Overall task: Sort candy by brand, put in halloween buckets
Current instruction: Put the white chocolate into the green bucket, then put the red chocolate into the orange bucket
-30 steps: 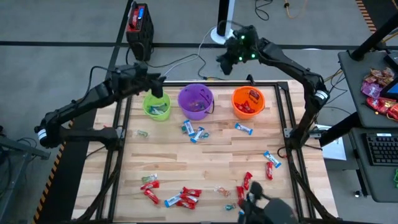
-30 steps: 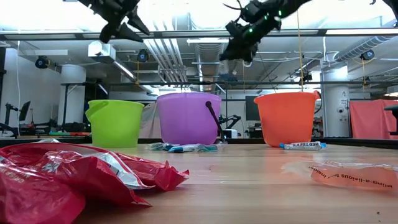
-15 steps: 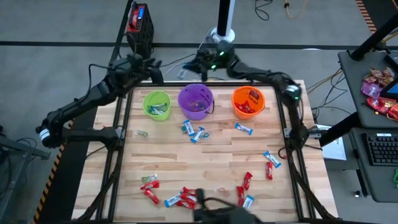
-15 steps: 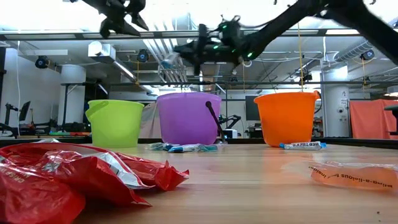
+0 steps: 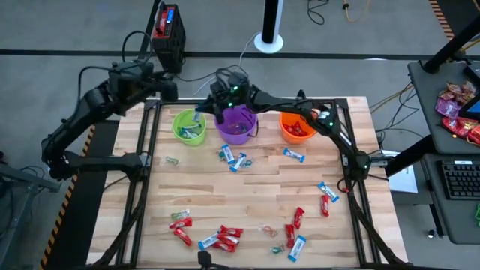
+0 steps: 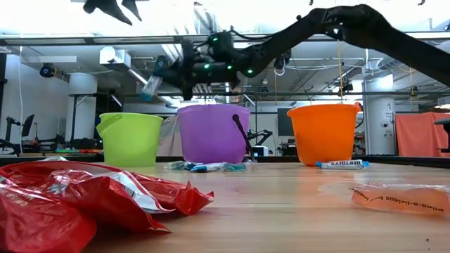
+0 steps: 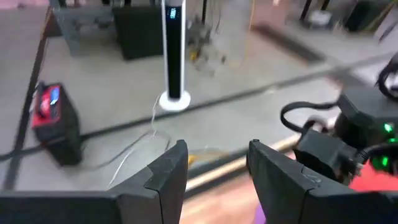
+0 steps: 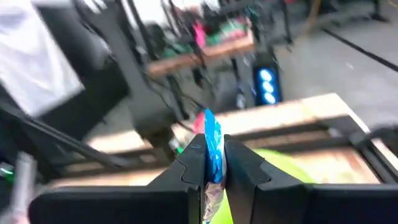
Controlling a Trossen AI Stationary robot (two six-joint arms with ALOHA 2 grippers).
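Observation:
My right gripper (image 5: 205,108) hangs above the lime green bucket's (image 5: 189,126) rim on the side next to the purple bucket (image 5: 237,122), shut on a blue-and-white candy (image 6: 151,86). The orange bucket (image 5: 298,124) stands to the right and holds red candies. All three buckets stand on their bases along the table's far edge. My left gripper (image 7: 214,171) is open and empty, raised past the table's far-left corner (image 5: 163,88). Red candies (image 5: 225,236) and blue-and-white candies (image 5: 232,159) lie flat on the wooden table. My right gripper pinches the blue-and-white candy (image 8: 211,140) between its two fingers, with one end of the wrapper sticking out past the fingertips. In the low view the candy is lifted clear and slants downward over the lime green bucket (image 6: 130,138).
More candies lie at the table's right side (image 5: 328,191) and near edge (image 5: 182,225). A blue-and-white one (image 5: 294,155) lies before the orange bucket. Red wrappers (image 6: 70,200) fill the low view's foreground. A heap of candy bags (image 5: 457,109) sits on a side desk at right.
My right gripper has swung from behind the orange bucket toward the table's left along the far edge, carrying the candy, and now hangs lower by the green bucket. My left gripper has drawn back from above the green bucket toward the far-left corner.

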